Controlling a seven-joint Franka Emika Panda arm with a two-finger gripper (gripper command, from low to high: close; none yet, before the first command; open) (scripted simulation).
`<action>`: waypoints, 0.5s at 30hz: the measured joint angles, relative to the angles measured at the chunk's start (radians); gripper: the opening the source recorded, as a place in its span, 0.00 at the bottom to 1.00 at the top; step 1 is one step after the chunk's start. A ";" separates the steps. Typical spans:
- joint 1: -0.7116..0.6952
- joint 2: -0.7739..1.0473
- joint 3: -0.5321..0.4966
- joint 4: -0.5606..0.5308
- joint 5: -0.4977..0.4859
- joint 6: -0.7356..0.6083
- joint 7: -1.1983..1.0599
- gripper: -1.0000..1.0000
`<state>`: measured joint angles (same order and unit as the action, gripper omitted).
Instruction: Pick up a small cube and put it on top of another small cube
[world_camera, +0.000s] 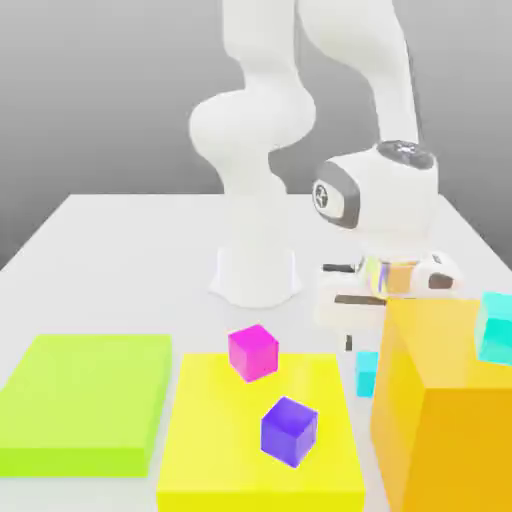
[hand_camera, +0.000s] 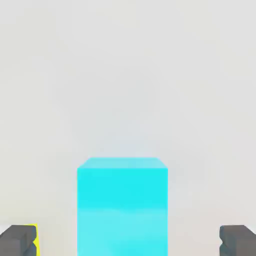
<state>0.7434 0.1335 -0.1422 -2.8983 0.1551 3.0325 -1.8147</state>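
The small sky-cyan cube (world_camera: 365, 372) rests on the white table, partly hidden behind a big orange block (world_camera: 445, 410). My gripper (world_camera: 358, 345) hangs low right over it. In the hand view the cube (hand_camera: 122, 205) sits between the two dark fingertips (hand_camera: 20, 241), with wide gaps on both sides, so the gripper (hand_camera: 128, 242) is open and holds nothing. A magenta cube (world_camera: 253, 352) and a purple cube (world_camera: 289, 430) of about the same size lie on a flat yellow slab (world_camera: 210, 450).
A greener turquoise cube (world_camera: 495, 328) sits on top of the orange block at the exterior view's right. A flat lime-green slab (world_camera: 85, 400) lies at the left. The arm's white base (world_camera: 256, 270) stands behind the slabs.
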 joint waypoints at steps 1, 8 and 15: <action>-0.039 0.036 0.044 0.007 0.021 0.029 -0.016 0.50; -0.105 0.105 0.115 0.018 0.041 0.086 -0.032 0.00; -0.049 -0.042 0.026 -0.009 -0.081 -0.032 0.057 0.00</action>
<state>0.6947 0.0919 -0.1165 -2.9077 0.0744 3.0001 -1.7581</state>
